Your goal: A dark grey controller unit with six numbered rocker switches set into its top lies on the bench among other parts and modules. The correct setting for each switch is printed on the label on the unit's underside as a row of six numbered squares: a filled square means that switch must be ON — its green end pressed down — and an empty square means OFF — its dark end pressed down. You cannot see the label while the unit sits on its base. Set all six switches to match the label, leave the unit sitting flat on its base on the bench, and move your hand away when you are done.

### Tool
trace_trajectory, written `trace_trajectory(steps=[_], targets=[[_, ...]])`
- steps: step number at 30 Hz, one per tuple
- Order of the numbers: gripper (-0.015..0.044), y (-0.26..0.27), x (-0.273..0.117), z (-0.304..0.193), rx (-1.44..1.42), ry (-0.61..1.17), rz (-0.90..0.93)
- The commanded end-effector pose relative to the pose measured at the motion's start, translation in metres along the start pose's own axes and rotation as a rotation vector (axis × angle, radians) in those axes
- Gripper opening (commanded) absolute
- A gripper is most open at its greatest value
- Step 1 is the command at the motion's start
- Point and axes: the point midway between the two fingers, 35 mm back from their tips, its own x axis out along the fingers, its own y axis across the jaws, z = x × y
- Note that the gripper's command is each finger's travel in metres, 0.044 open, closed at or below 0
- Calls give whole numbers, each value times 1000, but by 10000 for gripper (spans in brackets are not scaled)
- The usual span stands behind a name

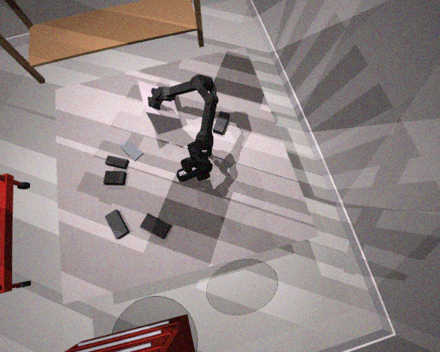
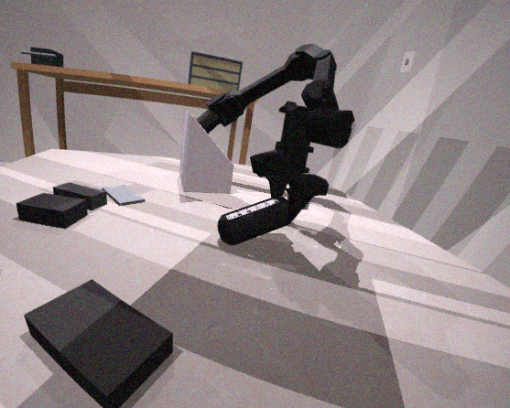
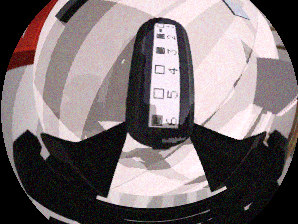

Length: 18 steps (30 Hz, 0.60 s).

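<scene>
The dark grey controller unit (image 1: pixel 181 176) (image 2: pixel 257 225) (image 3: pixel 139 85) is held tilted, its label (image 2: pixel 253 209) (image 3: pixel 164 82) facing up toward the wrist camera. In the wrist view the label's squares 2, 3 and 6 look filled, 4 and 5 empty; square 1 is small and foreshortened at the far end, and I cannot tell it surely. My gripper (image 2: pixel 288 205) (image 3: pixel 158 125) is shut on the unit's near end, one finger on each side. In the exterior view the unit appears raised off the bench. Its rocker switches face away and are hidden.
Dark modules lie on the bench: two (image 1: pixel 117 162) (image 1: pixel 114 177) on the left, two (image 1: pixel 117 224) (image 1: pixel 156 226) farther down, one (image 1: pixel 222 123) beside the arm. A pale blue plate (image 1: pixel 132 151) (image 2: pixel 123 195) lies near the left pair. A grey wedge-shaped block (image 2: pixel 207 160) stands behind the unit.
</scene>
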Motion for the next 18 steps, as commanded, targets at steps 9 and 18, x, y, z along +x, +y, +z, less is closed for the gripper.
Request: trace_trajectory(steps=[9,18], targets=[[338,-2,10,1,17,-16,-5],[338,-2,16,-2,17,-16,-5]])
